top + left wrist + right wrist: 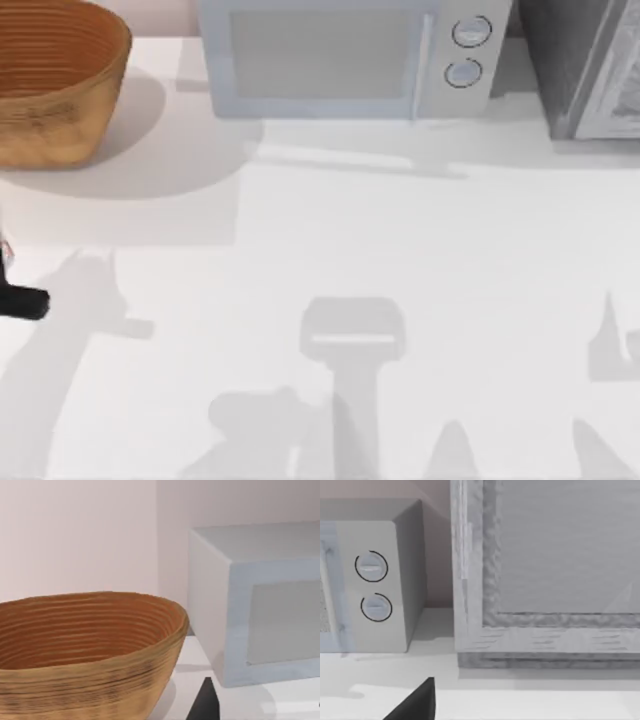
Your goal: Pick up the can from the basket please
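The woven basket (55,85) stands at the table's far left corner, tan outside and ribbed orange-brown inside. The left wrist view shows the basket (85,650) close, its near wall covering the bottom. The can is hidden but for a sliver at the left edge, by my left gripper. A dark part of my left gripper (22,300) pokes in at the table's left edge, well in front of the basket and apart from it. The left gripper (204,702) also appears as a dark tip low in its own wrist view. A dark tip of my right gripper (415,704) faces the back right of the table.
A pale grey microwave (340,55) with two round knobs (470,50) stands at the back, right of the basket. A grey cabinet (590,65) fills the back right corner. The white table (330,250) stretches open in front of them, crossed by arm shadows.
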You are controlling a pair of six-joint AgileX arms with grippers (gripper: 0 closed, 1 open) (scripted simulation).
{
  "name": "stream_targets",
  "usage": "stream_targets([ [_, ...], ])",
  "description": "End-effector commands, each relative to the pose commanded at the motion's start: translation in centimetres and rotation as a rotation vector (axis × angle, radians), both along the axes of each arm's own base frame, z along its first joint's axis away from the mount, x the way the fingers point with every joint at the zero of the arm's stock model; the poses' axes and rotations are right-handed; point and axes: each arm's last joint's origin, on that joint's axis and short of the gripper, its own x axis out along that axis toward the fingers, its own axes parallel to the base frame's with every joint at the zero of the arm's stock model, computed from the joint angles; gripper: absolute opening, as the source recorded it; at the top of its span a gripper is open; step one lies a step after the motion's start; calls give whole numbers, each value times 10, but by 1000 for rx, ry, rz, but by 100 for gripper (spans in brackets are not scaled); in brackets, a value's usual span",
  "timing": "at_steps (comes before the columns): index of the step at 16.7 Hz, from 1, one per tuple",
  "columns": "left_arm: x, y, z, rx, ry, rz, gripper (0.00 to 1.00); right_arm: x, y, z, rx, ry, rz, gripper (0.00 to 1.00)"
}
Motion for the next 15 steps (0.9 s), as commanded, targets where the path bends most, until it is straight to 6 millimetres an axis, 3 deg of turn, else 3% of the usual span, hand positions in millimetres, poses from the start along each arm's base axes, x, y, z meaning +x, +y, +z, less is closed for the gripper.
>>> stream_targets([
  [8,55,-13,26,12,-22,-205,0,0,0,0,0,0,0,100],
  [15,104,-27,19,16,-13,-379,0,0,0,0,0,0,0,100],
])
